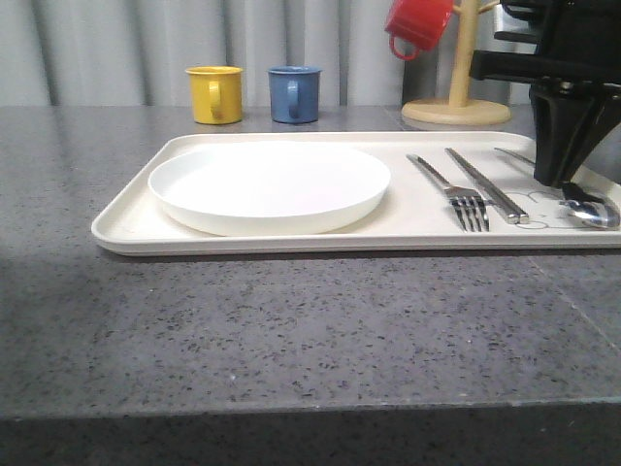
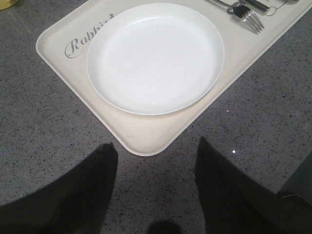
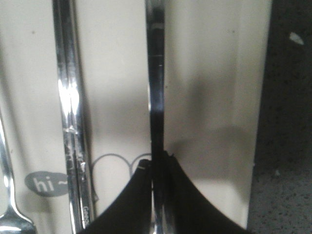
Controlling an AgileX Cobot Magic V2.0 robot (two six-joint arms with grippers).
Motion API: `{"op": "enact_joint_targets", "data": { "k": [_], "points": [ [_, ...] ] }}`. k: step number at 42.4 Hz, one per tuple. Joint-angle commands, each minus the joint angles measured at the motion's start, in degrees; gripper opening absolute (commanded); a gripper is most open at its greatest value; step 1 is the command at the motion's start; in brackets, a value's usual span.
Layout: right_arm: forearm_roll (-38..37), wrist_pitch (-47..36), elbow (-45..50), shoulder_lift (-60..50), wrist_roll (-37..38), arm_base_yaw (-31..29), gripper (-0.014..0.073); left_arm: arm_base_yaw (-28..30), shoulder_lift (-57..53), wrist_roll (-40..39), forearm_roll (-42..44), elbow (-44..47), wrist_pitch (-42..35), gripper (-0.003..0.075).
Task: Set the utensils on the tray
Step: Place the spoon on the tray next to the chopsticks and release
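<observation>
The cream tray (image 1: 126,228) lies across the grey table with the round white plate (image 1: 270,184) on its left half. The fork (image 1: 456,192) and knife (image 1: 485,184) lie side by side on its right half. Further right, the spoon (image 1: 592,212) rests its bowl on the tray. My right gripper (image 1: 558,175) stands over the spoon handle. In the right wrist view, the right gripper (image 3: 157,163) is shut on the spoon handle (image 3: 156,73), with the knife (image 3: 70,112) alongside. My left gripper (image 2: 156,143) hangs open at the tray's (image 2: 58,46) near corner, by the plate (image 2: 155,56).
A yellow mug (image 1: 215,94) and a blue mug (image 1: 294,94) stand behind the tray. A red mug (image 1: 419,24) hangs on a wooden mug stand (image 1: 456,107) at the back right. Bare grey tabletop runs from the tray to the front edge.
</observation>
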Motion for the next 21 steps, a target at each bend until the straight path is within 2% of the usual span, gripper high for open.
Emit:
{"op": "enact_joint_targets", "data": {
  "k": [1,5,7,13,21],
  "points": [
    [-1.1,0.0,-1.3,-2.1,0.7,-0.1,0.0139,-0.4,-0.7,-0.7,0.1,-1.4,-3.9,0.0368],
    [-2.0,-0.4,-1.3,-2.1,0.7,-0.1,0.0239,-0.4,-0.7,-0.7,0.1,-1.4,-3.9,0.0368],
    [-2.4,-0.7,-1.3,-2.3,0.7,-0.1,0.0260,-0.4,-0.7,-0.7,0.1,-1.4,-3.9,0.0368],
    [-3.9,-2.4,-1.3,-4.8,-0.7,-0.1,0.0258,-0.4,-0.7,-0.7,0.1,-1.4,-3.9,0.0368],
    [-3.9,-3.6,-0.9,-13.2,-7.0,1.2,0.0258,-0.4,-0.7,-0.7,0.1,-1.4,-3.9,0.0368]
  ]
}}
